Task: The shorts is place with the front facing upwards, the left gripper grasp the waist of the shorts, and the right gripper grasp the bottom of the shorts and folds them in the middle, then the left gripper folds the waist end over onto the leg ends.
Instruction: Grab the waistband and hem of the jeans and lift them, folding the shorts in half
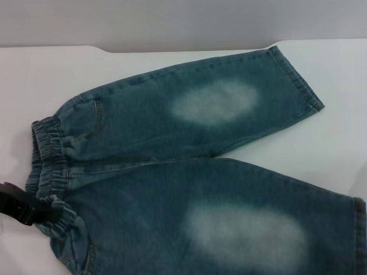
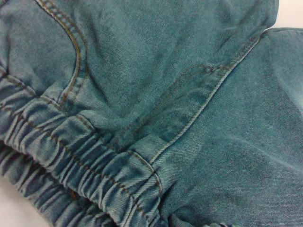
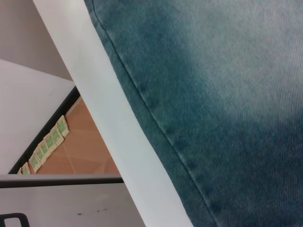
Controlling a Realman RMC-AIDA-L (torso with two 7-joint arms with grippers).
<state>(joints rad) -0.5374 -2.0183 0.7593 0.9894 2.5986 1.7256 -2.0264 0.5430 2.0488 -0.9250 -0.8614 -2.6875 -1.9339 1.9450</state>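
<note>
The blue-green denim shorts (image 1: 173,192) lie flat on the white table, front up, with a pale oval on each leg. The gathered elastic waist (image 1: 48,154) is at the left and the leg ends (image 1: 299,79) point right; the nearer hem (image 1: 360,228) shows an orange-red edge. My left gripper (image 1: 44,209) reaches in from the lower left, its black tip against the bunched waistband. The left wrist view is filled by the waistband (image 2: 85,175) and the crotch seam (image 2: 199,109). The right wrist view looks closely along the stitched side edge of a leg. The right gripper is out of view.
White table (image 1: 340,144) shows around the shorts, with a grey wall (image 1: 167,17) behind its far edge. The right wrist view has the table's edge (image 3: 109,118) beside the leg and an orange floor (image 3: 85,151) below it.
</note>
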